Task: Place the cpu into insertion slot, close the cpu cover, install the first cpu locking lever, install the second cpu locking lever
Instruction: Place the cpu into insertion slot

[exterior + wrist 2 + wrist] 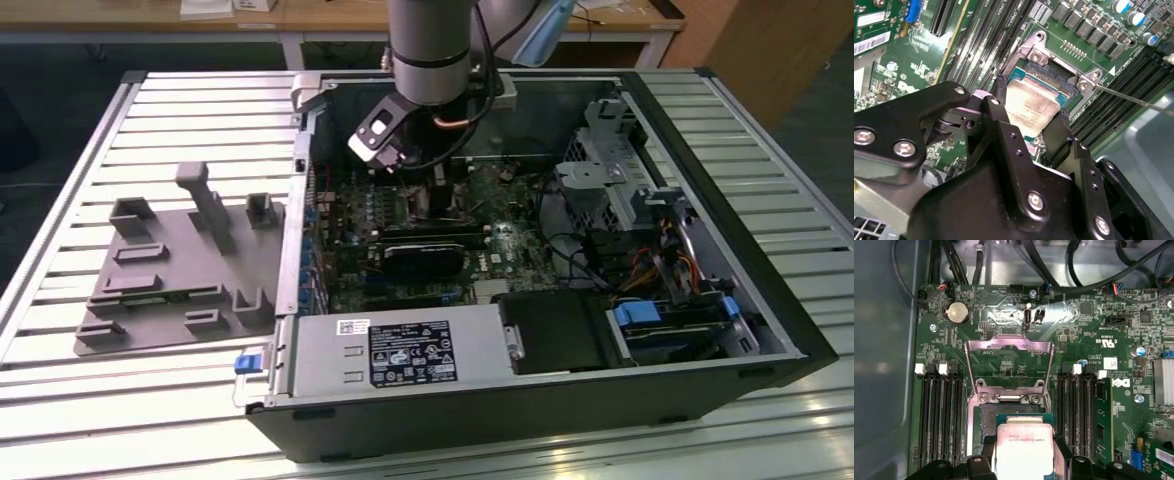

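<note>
My gripper [1030, 114] is clamped on two opposite edges of the cpu [1029, 102], holding it level just above the insertion slot [985, 421]. To seat it well, I judge I must square its corners to the slot's rim and lower it flat, without sliding or pressing. Beyond the slot, the cpu cover [1009, 344] stands open on its hinge, clear of the way down.

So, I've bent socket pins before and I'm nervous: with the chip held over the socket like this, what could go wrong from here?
1. The chip sits between the fingers of the gripper, just over the socket. If it goes down skewed or offset, it may catch the rim and not seat.
2. The cover stands open at the socket's edge, so a drifting chip or finger could knock it.
</note>
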### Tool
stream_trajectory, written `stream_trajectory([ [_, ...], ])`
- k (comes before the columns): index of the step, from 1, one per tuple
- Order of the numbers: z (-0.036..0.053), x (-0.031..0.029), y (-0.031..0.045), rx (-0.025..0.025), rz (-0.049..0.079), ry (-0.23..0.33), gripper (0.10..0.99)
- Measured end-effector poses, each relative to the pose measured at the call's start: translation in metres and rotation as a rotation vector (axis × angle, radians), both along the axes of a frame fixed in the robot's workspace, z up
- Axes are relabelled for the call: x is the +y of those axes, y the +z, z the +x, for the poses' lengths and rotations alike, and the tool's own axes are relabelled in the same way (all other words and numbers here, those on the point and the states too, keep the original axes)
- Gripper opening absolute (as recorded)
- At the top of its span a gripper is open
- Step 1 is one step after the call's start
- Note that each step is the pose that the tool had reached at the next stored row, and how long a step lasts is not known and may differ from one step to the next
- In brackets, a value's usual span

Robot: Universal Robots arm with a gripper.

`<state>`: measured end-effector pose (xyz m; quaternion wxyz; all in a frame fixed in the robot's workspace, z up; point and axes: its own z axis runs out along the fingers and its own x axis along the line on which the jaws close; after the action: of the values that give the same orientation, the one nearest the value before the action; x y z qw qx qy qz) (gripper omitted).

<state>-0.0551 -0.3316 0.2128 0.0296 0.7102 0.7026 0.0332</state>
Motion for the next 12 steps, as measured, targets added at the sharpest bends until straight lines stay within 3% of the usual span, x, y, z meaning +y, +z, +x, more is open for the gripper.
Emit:
stream_trajectory([
  [12, -0.0016, 0.0074, -0.0083, 0.0000, 0.000, 0.000, 0.537],
])
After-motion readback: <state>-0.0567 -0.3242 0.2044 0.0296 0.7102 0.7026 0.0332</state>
